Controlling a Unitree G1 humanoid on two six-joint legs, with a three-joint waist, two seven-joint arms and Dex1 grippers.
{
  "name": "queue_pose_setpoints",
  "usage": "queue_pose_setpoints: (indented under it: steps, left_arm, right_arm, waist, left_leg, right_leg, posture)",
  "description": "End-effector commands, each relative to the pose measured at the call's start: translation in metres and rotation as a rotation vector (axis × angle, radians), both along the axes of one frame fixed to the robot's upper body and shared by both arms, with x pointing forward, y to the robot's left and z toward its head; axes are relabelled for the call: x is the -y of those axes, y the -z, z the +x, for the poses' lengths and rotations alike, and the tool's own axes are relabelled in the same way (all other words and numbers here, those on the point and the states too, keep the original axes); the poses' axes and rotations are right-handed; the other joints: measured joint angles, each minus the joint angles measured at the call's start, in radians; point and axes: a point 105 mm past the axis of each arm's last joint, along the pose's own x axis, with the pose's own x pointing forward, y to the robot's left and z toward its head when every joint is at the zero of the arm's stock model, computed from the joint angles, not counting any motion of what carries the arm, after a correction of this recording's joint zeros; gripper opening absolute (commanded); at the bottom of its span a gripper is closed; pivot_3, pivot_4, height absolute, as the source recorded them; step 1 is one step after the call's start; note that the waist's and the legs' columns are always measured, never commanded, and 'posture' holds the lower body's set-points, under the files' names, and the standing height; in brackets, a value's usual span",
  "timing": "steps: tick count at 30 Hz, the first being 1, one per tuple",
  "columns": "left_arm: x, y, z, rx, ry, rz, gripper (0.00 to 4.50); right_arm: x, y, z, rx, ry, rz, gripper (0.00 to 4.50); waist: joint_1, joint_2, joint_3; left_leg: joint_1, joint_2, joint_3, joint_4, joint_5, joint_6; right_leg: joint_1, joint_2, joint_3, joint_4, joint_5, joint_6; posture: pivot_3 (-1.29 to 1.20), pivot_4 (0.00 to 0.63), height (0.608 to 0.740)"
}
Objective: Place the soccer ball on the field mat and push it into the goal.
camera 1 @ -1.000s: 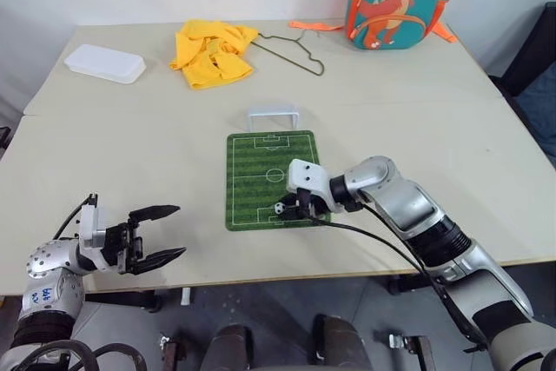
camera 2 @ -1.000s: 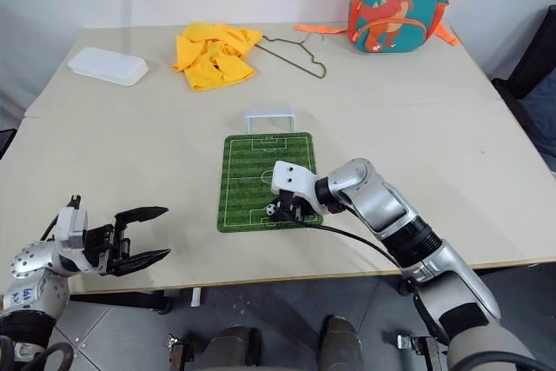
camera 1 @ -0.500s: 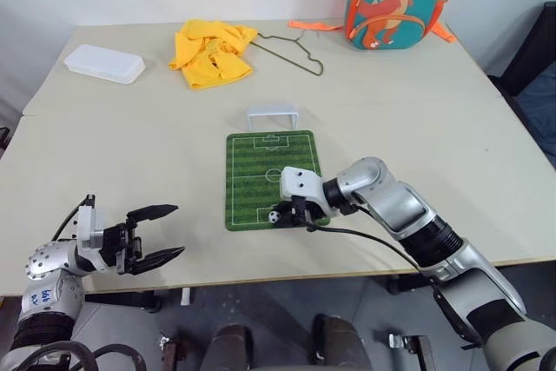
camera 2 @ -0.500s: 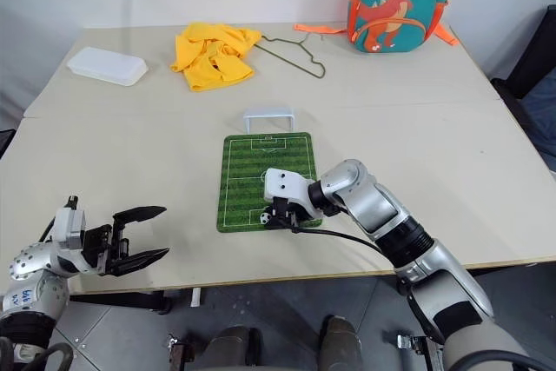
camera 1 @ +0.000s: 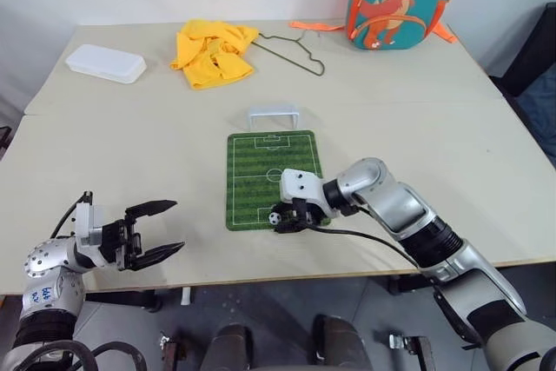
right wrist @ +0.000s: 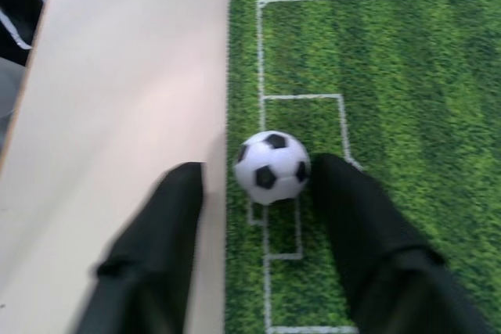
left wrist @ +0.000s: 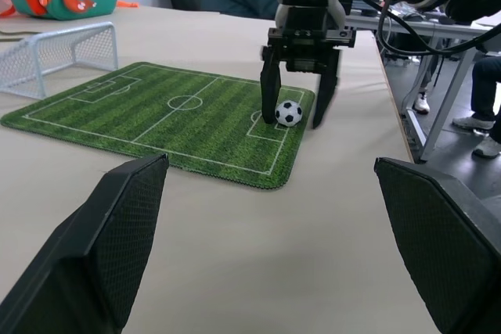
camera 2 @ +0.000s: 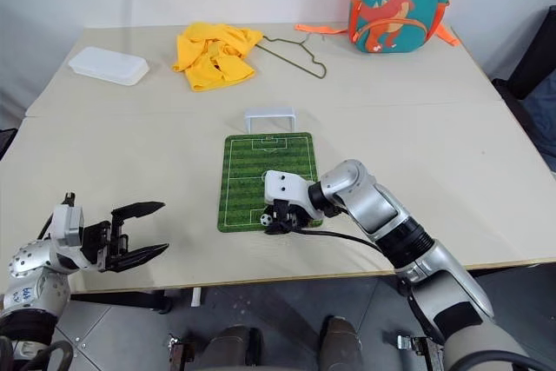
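The right gripper (left wrist: pixel 300 119) has just spread its fingers, freeing the soccer ball (left wrist: pixel 288 113) onto the field mat (camera 1: pixel 274 162); the goal (camera 1: pixel 273 115) waits at twelve o'clock. The left gripper (camera 1: pixel 156 231) idles open, empty.

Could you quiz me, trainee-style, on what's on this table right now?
1. True or false: the soccer ball lies on the field mat.
2. Which end of the mat is the ball at? A) the end by the goal B) the end nearest the robot
3. Fill in: the right gripper has its fingers ____ around the ball.

Key: 1 true; 2 B; 3 open, one finger on each side.
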Motion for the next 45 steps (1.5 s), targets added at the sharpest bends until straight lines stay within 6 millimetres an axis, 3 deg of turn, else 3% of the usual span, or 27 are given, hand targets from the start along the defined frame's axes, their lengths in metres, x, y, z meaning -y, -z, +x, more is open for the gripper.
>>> queue_pose_setpoints:
  steps: [1,3,8,11,13,18,25,28,29,34,44,45]
  left_arm:
    - [0.000,-0.003,-0.009,0.034,0.089,0.024,4.50]
    - [0.000,-0.003,-0.008,0.037,0.087,0.023,4.50]
    - [0.000,-0.004,-0.007,0.039,0.087,0.020,4.50]
    - [0.000,-0.004,-0.007,0.037,0.088,0.019,4.50]
    - [0.000,-0.005,-0.007,0.036,0.087,0.019,4.50]
    - [0.002,-0.005,-0.006,0.036,0.094,0.017,4.50]
    - [0.001,-0.008,-0.007,0.036,0.102,0.018,4.50]
    - [-0.001,-0.009,-0.008,0.037,0.099,0.024,4.50]
    - [-0.001,-0.010,-0.008,0.038,0.098,0.025,4.50]
    - [-0.002,-0.009,-0.009,0.037,0.095,0.028,4.50]
    - [-0.002,-0.010,-0.007,0.049,0.088,0.025,4.50]
    - [-0.002,-0.010,-0.006,0.050,0.088,0.025,4.50]
  right_arm:
    - [0.005,-0.005,0.001,0.021,0.011,0.010,3.77]
    - [0.005,-0.008,0.003,0.030,0.020,0.020,4.45]
    - [0.002,-0.033,0.001,0.061,0.013,0.099,4.48]
    - [-0.004,-0.056,-0.010,0.066,-0.010,0.191,4.48]
    - [-0.006,-0.060,-0.017,0.039,-0.023,0.204,4.48]
    - [-0.013,-0.045,-0.039,-0.032,-0.073,0.240,3.38]
    - [-0.021,-0.022,-0.030,-0.086,-0.025,0.298,0.93]
    - [-0.019,-0.011,-0.019,-0.105,0.018,0.302,0.44]
    - [-0.018,-0.009,-0.018,-0.105,0.020,0.298,0.08]
    - [-0.011,0.000,-0.009,-0.103,0.023,0.252,0.08]
    - [-0.001,-0.003,0.033,0.000,0.119,0.214,0.08]
    - [0.002,-0.006,0.045,0.056,0.159,0.211,0.08]
  waist:
    - [0.000,0.000,0.000]
    - [0.000,0.000,0.000]
    - [0.000,0.000,0.000]
    - [0.001,0.000,0.000]
    - [0.000,0.000,0.000]
    - [0.002,0.000,0.000]
    - [0.001,0.000,0.000]
    - [0.000,-0.001,0.000]
    - [0.000,-0.001,0.000]
    - [0.000,0.000,0.000]
    - [-0.002,0.000,0.000]
    - [-0.002,0.000,0.000]
  left_leg:
    - [0.000,0.000,0.000,0.000,0.000,0.000]
    - [0.000,0.000,0.000,0.000,0.000,0.000]
    - [0.000,0.000,0.000,0.000,0.000,0.000]
    - [0.000,0.000,0.000,0.000,0.000,0.000]
    - [0.000,0.001,0.000,0.000,0.000,-0.001]
    - [0.000,0.002,0.000,0.000,-0.001,-0.001]
    - [0.000,0.002,0.001,0.000,-0.001,-0.001]
    - [0.000,0.002,0.001,0.000,-0.001,-0.001]
    - [0.000,0.002,0.001,0.000,-0.001,-0.001]
    - [0.000,0.002,0.001,0.000,-0.001,-0.001]
    - [0.000,0.005,0.002,0.000,-0.002,-0.002]
    - [0.000,0.006,0.002,0.000,-0.002,-0.002]
  right_leg:
    - [0.000,0.000,0.000,0.000,0.000,0.000]
    - [0.000,0.000,0.000,0.000,0.000,0.000]
    - [0.000,0.000,0.000,0.000,0.000,0.000]
    - [-0.001,0.000,0.000,0.000,0.000,0.000]
    - [-0.001,0.001,0.000,0.000,0.000,0.000]
    - [0.000,0.002,0.000,-0.001,0.000,0.000]
    - [-0.001,0.002,0.000,-0.001,0.000,0.000]
    - [-0.001,0.002,0.000,-0.001,0.000,0.000]
    - [-0.001,0.002,0.000,-0.001,0.000,0.000]
    - [-0.001,0.003,0.001,-0.001,0.000,0.000]
    - [-0.001,0.006,0.001,-0.002,0.000,0.000]
    - [-0.001,0.006,0.001,-0.002,0.000,0.000]
  posture:
    - [0.00,0.150,0.740]
    - [0.00,0.150,0.740]
    - [0.00,0.150,0.740]
    - [0.00,0.150,0.740]
    - [0.00,0.150,0.740]
    - [0.00,0.150,0.740]
    - [0.00,0.150,0.740]
    - [0.00,0.150,0.740]
    - [0.00,0.150,0.740]
    - [0.00,0.150,0.740]
    - [0.00,0.150,0.740]
    - [0.00,0.150,0.740]
